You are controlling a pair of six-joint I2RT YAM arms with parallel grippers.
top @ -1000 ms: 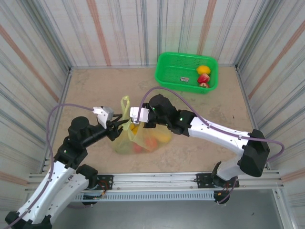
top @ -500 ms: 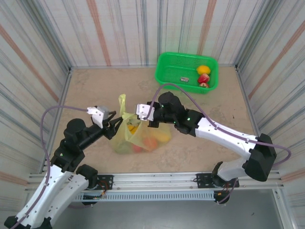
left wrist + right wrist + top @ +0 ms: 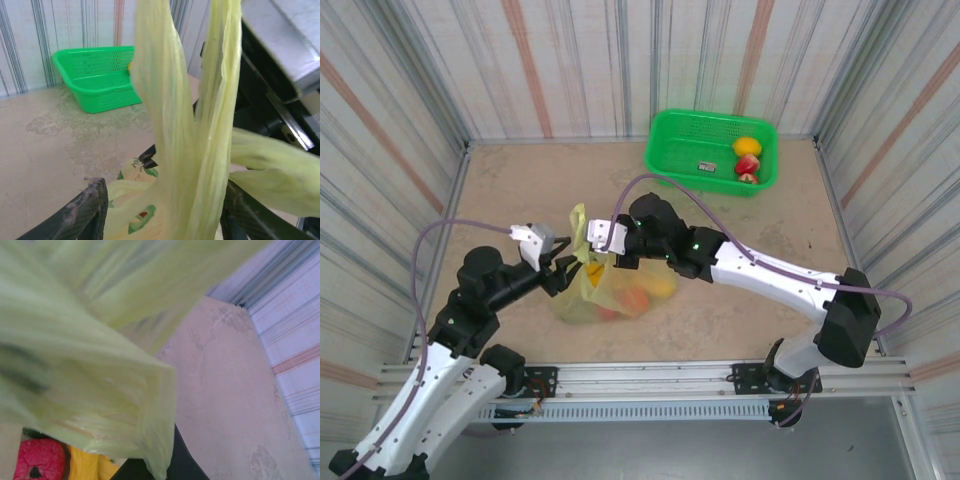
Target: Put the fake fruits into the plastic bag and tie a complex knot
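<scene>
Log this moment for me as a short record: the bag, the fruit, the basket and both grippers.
plastic bag: on the table between the arms, one handle standing up
fruits in bag: several; orange, yellow and red
green basket: far right of the table, a yellow fruit and red fruits lie inside
left gripper: open, bag handles between its fingers
right gripper: shut on the bag's top

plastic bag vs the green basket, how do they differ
The plastic bag is thin, translucent, pale yellow-green and crumpled; the green basket is rigid bright mesh. The plastic bag sits in the middle of the table; the green basket stands at its far edge. Both hold fake fruits.
</scene>
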